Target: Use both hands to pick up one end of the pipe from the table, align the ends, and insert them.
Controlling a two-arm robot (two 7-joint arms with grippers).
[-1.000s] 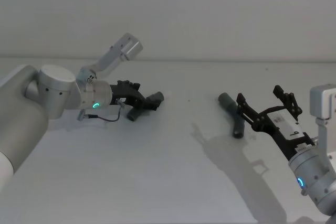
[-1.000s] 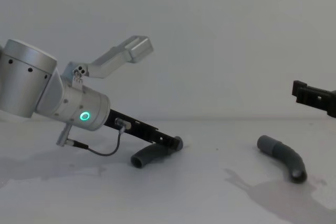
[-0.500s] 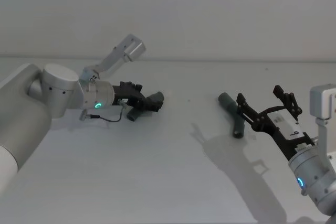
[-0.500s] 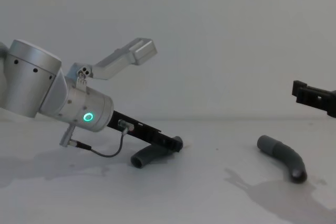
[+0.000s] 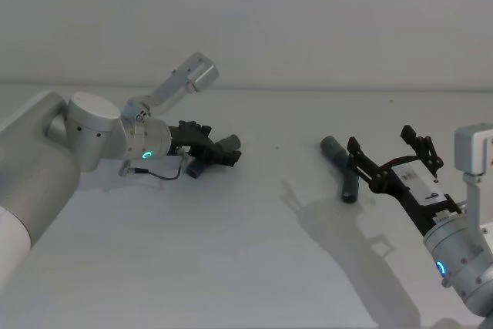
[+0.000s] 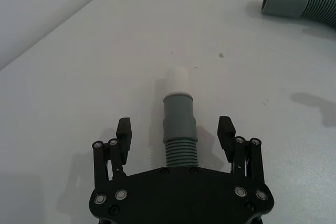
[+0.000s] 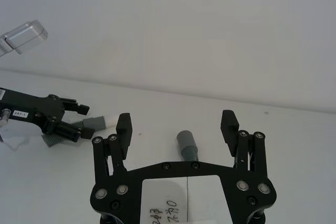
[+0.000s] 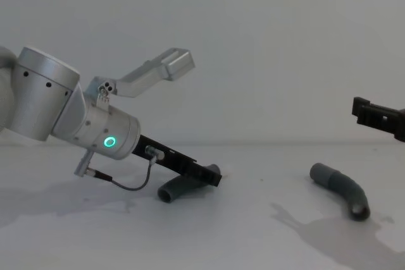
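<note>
A: The setting?
B: A matte white table and a plain white wall.
A: And the pipe?
B: Two pieces lie on the table, well apart. The left piece lies between the left gripper fingers, which are spread and not touching it. Its grey cuff points away. The right piece lies beyond the right gripper, which hovers with fingers apart (the handwriting on its white label is unreadable).
A: Anything else?
B: A thin black cable loops under the left wrist.

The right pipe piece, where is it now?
In the head view, the right pipe piece lies on the table, on the robot's right, close to the open right end effector.
</note>
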